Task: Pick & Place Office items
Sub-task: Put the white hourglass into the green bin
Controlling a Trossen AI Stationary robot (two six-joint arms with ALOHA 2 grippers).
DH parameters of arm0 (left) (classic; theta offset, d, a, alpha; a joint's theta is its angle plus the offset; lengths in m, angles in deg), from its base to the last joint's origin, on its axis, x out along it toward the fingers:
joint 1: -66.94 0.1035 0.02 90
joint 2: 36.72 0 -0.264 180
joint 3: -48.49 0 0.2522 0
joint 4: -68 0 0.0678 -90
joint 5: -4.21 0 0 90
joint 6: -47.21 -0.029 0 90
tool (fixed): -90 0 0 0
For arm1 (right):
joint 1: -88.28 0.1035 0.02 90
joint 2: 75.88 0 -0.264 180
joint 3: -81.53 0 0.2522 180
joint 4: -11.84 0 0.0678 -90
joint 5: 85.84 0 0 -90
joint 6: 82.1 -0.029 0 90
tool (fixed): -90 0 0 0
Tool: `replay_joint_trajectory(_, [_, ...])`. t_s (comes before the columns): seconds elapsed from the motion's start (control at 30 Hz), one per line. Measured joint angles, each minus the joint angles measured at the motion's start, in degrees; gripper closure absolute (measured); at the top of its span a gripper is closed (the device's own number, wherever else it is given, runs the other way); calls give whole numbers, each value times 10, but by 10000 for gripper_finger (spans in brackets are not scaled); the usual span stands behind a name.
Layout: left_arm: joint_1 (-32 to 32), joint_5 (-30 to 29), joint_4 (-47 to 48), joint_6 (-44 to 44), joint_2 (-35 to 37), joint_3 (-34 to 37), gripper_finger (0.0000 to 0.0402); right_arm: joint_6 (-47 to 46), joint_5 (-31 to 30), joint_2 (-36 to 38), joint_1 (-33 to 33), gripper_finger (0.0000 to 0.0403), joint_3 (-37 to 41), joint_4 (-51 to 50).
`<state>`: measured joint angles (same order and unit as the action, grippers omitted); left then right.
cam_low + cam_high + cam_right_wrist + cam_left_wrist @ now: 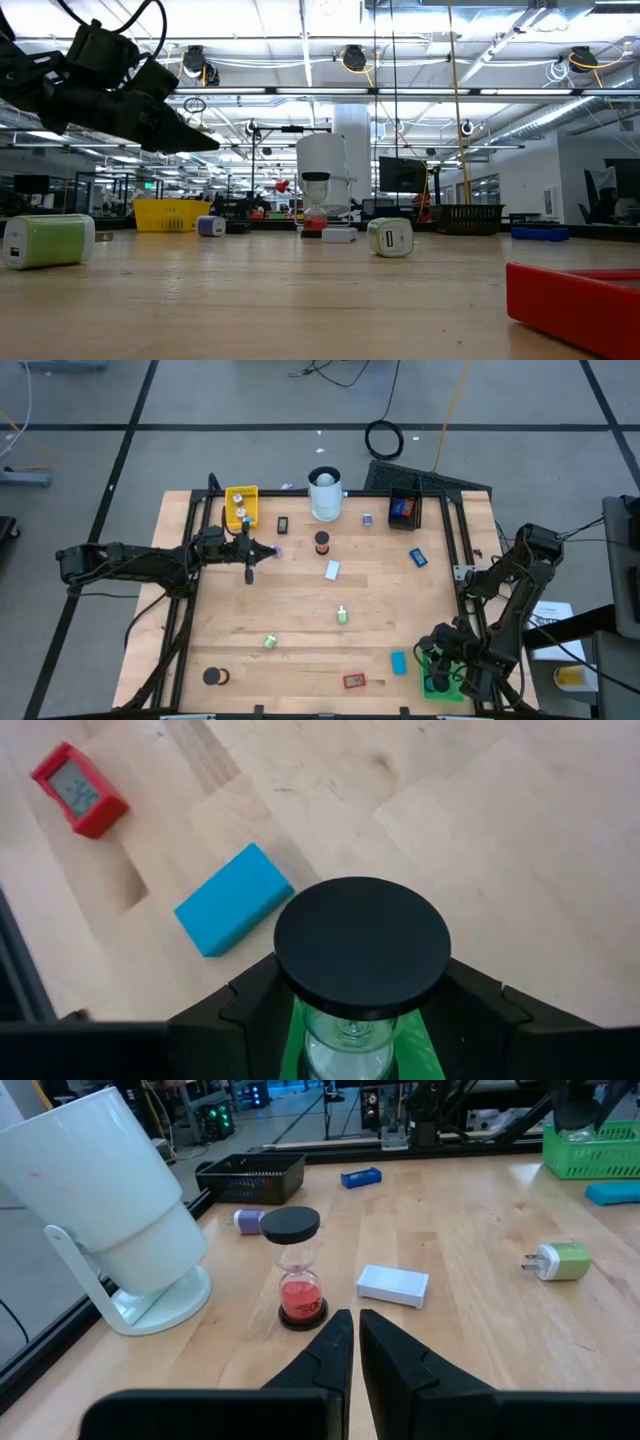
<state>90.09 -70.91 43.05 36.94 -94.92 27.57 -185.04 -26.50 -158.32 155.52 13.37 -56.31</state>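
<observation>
Small office items lie scattered on the wooden table: a red-sand hourglass [321,543], a white block [332,570], green-white plugs [342,615] [269,643], a blue block [399,662] and a red timer [354,681]. My left gripper [265,550] [355,1342] is shut and empty. It hangs above the table [150,112] beside the yellow tray [241,507], pointing at the red-sand hourglass [300,1270]. My right gripper [440,660] is over the green tray [440,685] at the near right corner, opening around a black-capped hourglass [362,945]. My right gripper is around the hourglass just under its black top cap [362,945], one finger [250,1005] on each side of the glass [345,1040]. The fingers come from above and the hourglass stands upright between them. Green shows below it; whether its base rests on the tray is hidden.
A tall white cylinder [325,493] and a black tray [404,508] stand at the far edge, with a purple item [367,518] between them. A black-capped item [213,677] lies near left, a blue piece [418,557] right of centre. Black frame rails run along the table's sides.
</observation>
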Motion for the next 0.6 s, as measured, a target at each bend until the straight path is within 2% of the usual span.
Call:
replay_joint_trajectory(0.17, [0,0,0,0,0,0,371,1,4,0,0,216,0,13])
replay_joint_trajectory(0.6, [0,0,0,0,0,0,371,-14,31,0,2,184,0,27])
